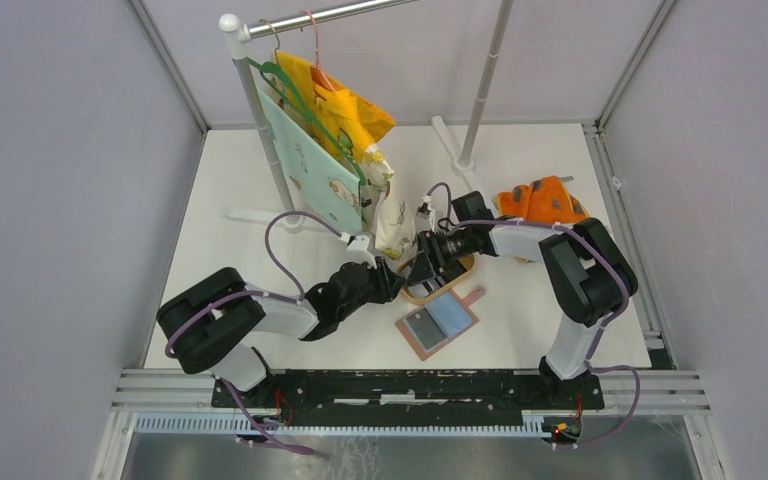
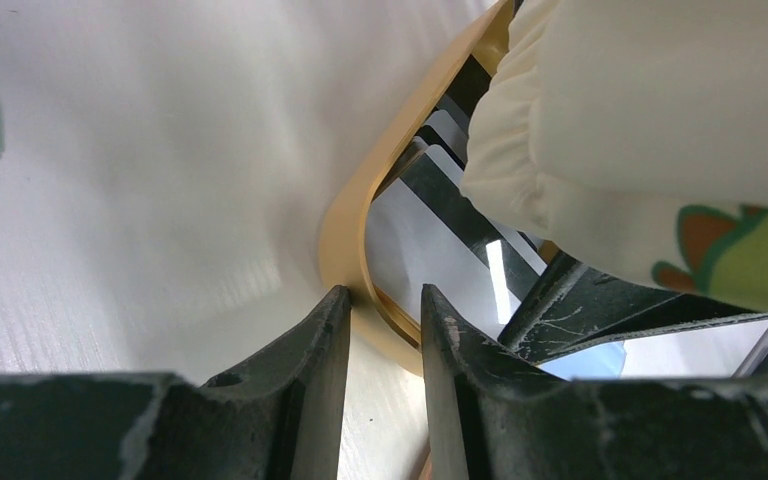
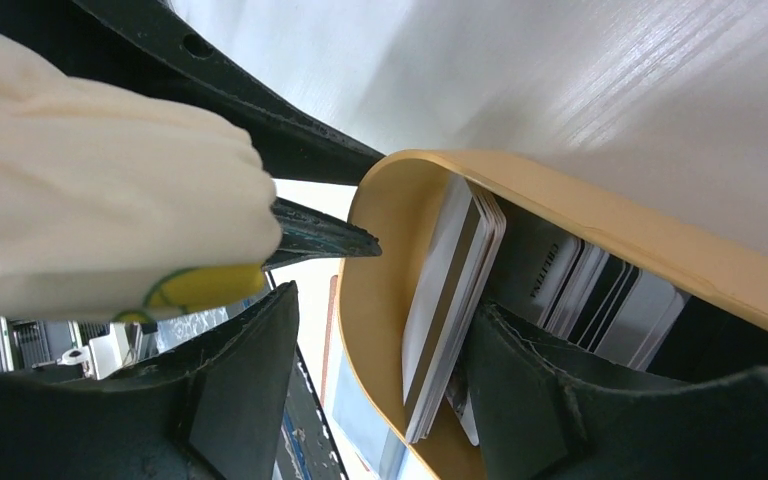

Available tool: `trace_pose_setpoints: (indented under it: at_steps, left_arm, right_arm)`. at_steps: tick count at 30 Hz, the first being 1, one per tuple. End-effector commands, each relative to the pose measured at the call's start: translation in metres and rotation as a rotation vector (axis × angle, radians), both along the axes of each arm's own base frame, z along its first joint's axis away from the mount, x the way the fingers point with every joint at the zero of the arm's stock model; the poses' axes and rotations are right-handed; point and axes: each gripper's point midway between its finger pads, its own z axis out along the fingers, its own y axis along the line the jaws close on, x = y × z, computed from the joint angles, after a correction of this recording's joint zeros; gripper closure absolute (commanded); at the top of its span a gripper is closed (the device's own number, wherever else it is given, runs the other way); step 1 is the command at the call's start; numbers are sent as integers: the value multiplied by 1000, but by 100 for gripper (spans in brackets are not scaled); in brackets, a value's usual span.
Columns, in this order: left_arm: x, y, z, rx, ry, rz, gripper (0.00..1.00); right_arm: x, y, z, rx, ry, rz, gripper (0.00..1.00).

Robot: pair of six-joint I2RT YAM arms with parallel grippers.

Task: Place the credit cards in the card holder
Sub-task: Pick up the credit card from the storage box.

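A tan oval dish (image 1: 447, 287) holds the credit cards. In the right wrist view a stack of white and grey cards (image 3: 455, 300) stands on edge in the dish (image 3: 390, 250), with more striped cards (image 3: 600, 290) behind. My right gripper (image 3: 385, 310) is open, one finger inside against the stack, the other outside the dish wall. My left gripper (image 2: 382, 300) pinches the dish rim (image 2: 345, 230) at its tips; cards (image 2: 420, 240) lie beyond. The reddish-brown card holder (image 1: 438, 322) lies open, grey-blue pockets up, just in front of the dish. Both grippers (image 1: 397, 280) (image 1: 428, 268) meet at the dish.
A cream printed garment (image 1: 392, 215) hangs from the rack (image 1: 260, 120) right over the dish and shows in both wrist views (image 2: 660, 100) (image 3: 90, 170). An orange patterned cloth (image 1: 540, 200) lies at the back right. A vertical pole (image 1: 485, 90) stands behind.
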Motion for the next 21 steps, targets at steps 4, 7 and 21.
trace_pose_setpoints:
  at_steps: [4, 7, 21]
  left_arm:
    - [4, -10, 30, -68, -103, -42, 61]
    - [4, -7, 32, -58, -104, -35, 60]
    - [-3, 1, 32, -33, -97, -49, 59]
  right_arm:
    - [11, 2, 4, -14, -29, 3, 36]
    - [12, 1, 10, 2, -31, 2, 37]
    - [17, -4, 26, 68, -15, -8, 44]
